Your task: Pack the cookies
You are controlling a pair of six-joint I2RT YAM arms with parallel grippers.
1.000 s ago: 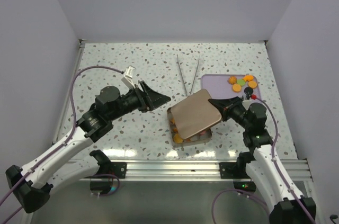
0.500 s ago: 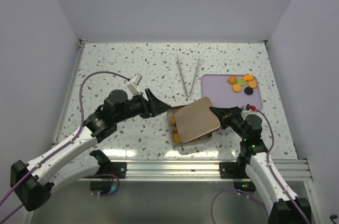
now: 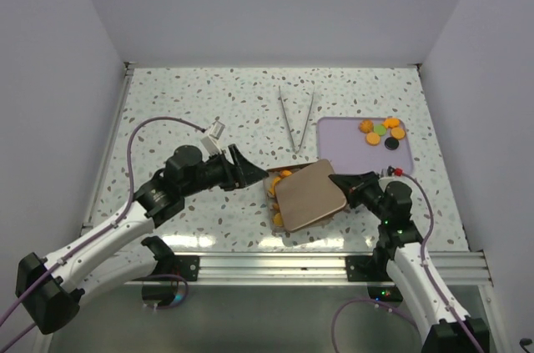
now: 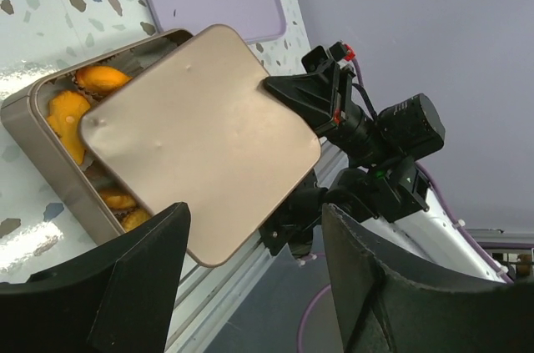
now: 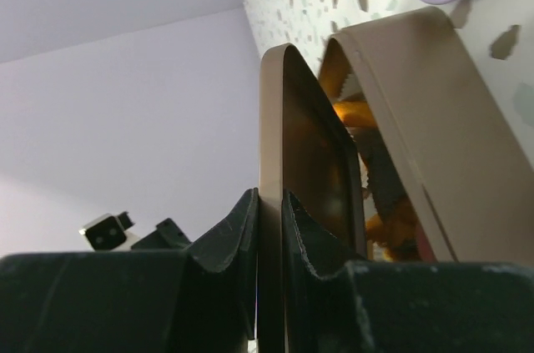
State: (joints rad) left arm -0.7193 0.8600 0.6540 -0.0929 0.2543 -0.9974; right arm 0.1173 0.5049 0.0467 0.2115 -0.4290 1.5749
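From above, the tan rectangular metal lid [image 3: 307,194] lies askew over the open rectangular metal tin [image 3: 270,193] and hides most of its inside. Only a few orange cookies [image 3: 284,174] show along the far and left edges. More of them [image 3: 380,128] sit close together on the lilac plastic tray [image 3: 350,153], right of the metal tongs [image 3: 295,119] on the speckled table [image 3: 183,94]. The left gripper [image 3: 254,177] reaches in from the left, its tips just beside the tin's far-left corner. The right gripper [image 3: 342,189] meets the lid's right edge.

In the left wrist view the black fingers [image 4: 133,286] stand apart with nothing between them. The lid [image 4: 200,136] sits tilted beyond them, and cookies [image 4: 75,103] fill the tin's uncovered end. The frame's top edge cuts off the tray [image 4: 192,2].

In the right wrist view the fingers [image 5: 238,232] are clamped on the lid [image 5: 271,136], seen edge-on. The cookies [image 5: 355,111] are a blurred orange strip inside the tin [image 5: 434,144].
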